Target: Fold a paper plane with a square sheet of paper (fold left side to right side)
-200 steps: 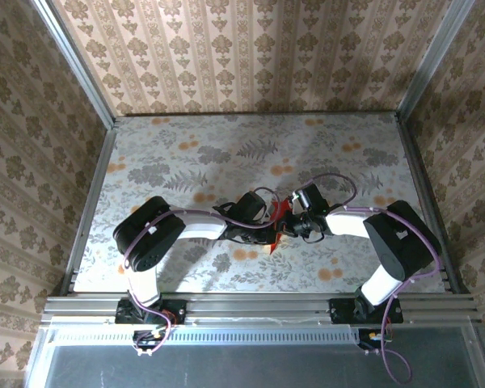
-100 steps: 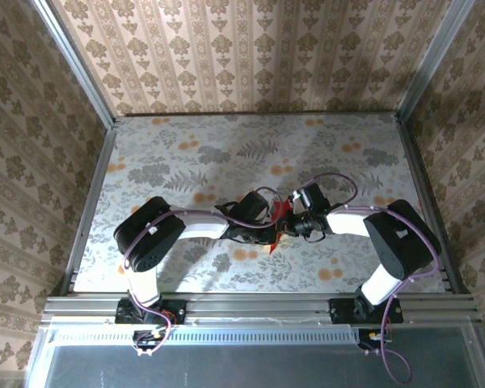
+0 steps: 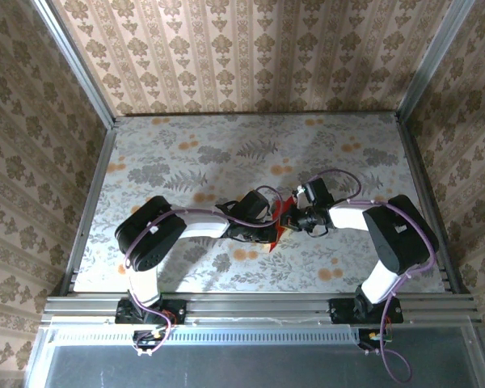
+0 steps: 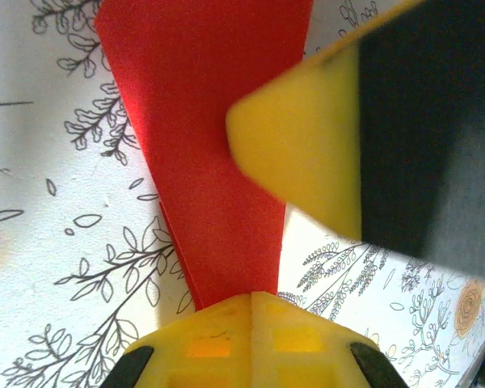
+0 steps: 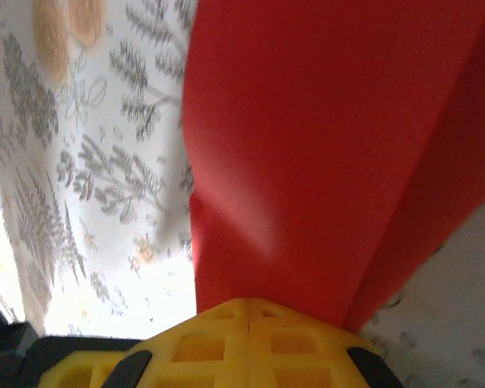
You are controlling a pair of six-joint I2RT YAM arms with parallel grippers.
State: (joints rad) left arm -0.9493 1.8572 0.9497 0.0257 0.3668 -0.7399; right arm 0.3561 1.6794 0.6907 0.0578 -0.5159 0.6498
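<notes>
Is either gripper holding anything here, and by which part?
Both are shut on the folded red paper: the left gripper pinches its narrow end, and the right gripper pinches an edge beside a crease.

The paper (image 3: 281, 217) lies on the bench (image 3: 186, 153) near its middle, a little toward the near edge, between my two arms. My left arm (image 3: 196, 225) reaches it from the left and my right arm (image 3: 354, 218) from the right. My left jaws and right jaws meet over it, close together.
</notes>
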